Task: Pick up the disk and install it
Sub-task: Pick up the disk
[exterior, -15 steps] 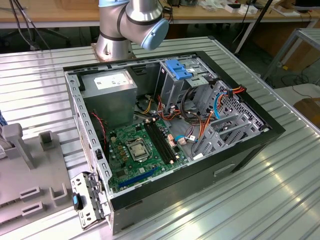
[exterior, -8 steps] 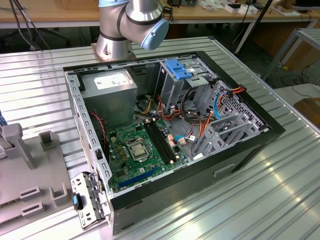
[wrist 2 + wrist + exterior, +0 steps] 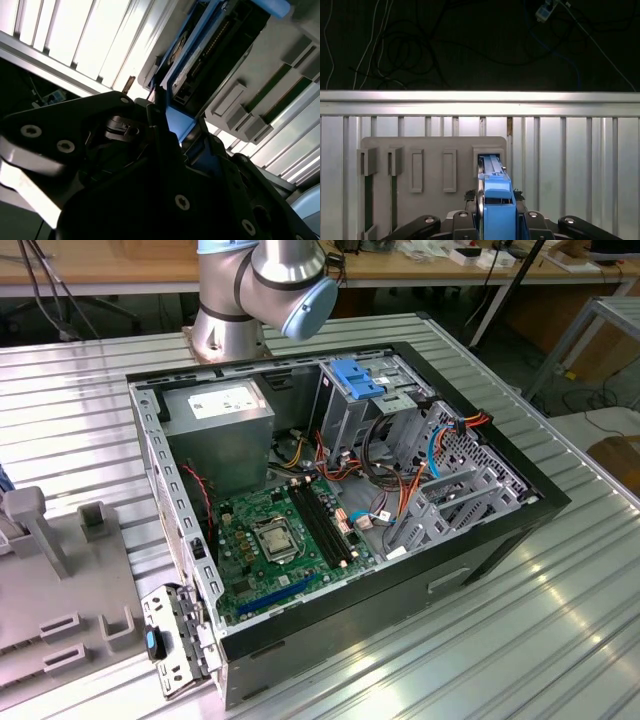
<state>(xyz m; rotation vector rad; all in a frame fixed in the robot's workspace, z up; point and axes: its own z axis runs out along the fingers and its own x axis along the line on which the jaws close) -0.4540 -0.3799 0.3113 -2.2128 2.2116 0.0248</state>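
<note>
The disk (image 3: 497, 197) is a dark drive in a bright blue carrier. It stands on edge in a slot of the grey holder plate (image 3: 435, 150). In the first wrist view my gripper (image 3: 498, 210) has a black finger pressed against each side of the blue carrier. In the second wrist view the disk (image 3: 210, 55) rises out of the grey holder (image 3: 260, 95), and my gripper (image 3: 172, 122) clamps the carrier's lower blue edge. The gripper is shut on the disk.
The open computer case (image 3: 500, 540) lies on the ribbed metal table (image 3: 560, 640), with its motherboard, cables and drive bays exposed. A ridged light-blue latch plate (image 3: 355, 377) sits atop the drive cage. The arm's base (image 3: 230, 310) stands behind the case. Grey fixtures (image 3: 60, 600) lie at the exterior view's left.
</note>
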